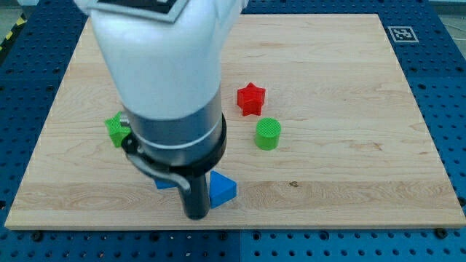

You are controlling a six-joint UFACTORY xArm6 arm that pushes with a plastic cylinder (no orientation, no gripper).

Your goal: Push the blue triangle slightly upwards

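The blue triangle lies near the view's bottom, a little left of the middle of the wooden board. My tip is at the end of the dark rod, just left of and slightly below the blue triangle, close to or touching its left side. The arm's large white and dark body hides much of the board's left middle. A second blue block peeks out left of the rod, mostly hidden, its shape not clear.
A red star sits above the middle of the board. A green cylinder stands below and right of it. A green block, partly hidden by the arm, lies at the left. The board's bottom edge runs just under my tip.
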